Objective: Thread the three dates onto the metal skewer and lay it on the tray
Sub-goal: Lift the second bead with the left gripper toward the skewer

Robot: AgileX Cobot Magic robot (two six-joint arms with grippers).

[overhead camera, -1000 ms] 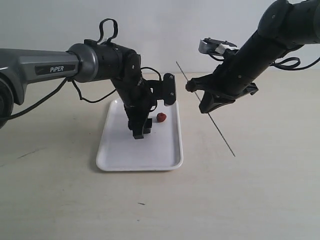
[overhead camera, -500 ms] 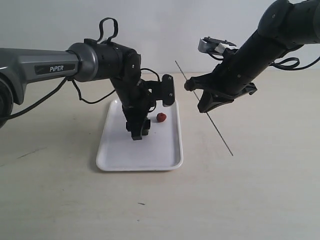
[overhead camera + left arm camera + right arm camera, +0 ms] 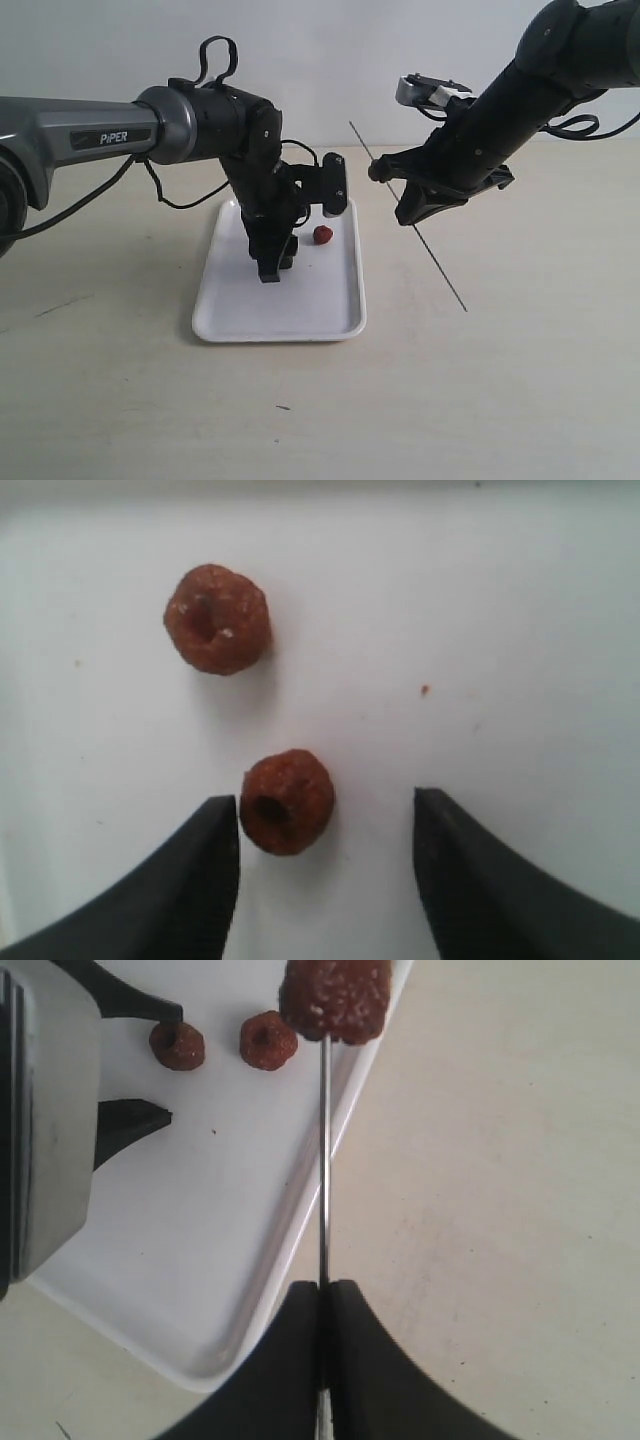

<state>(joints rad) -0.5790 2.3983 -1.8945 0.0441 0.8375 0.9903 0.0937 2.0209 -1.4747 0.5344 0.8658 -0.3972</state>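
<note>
Two dates lie on the white tray (image 3: 300, 310). One date (image 3: 287, 800) sits between the fingers of my left gripper (image 3: 322, 798), close against one finger and apart from the other; the gripper is open. The other date (image 3: 217, 618) lies just beyond it and also shows as the one date (image 3: 323, 235) beside the left gripper (image 3: 270, 268). My right gripper (image 3: 322, 1285) is shut on the metal skewer (image 3: 323, 1160), which slants above the table (image 3: 445, 277). A third date (image 3: 335, 1000) sits threaded on the skewer; I cannot pick it out in the exterior view.
The tray's long right rim (image 3: 300, 1210) runs under the skewer. The left arm's wrist block (image 3: 335, 185) hangs between the two grippers. Bare beige table (image 3: 500, 380) surrounds the tray.
The left gripper has shifted slightly leftward over the tray and its fingers have drawn closer together around the date. The right gripper and skewer have barely moved.
</note>
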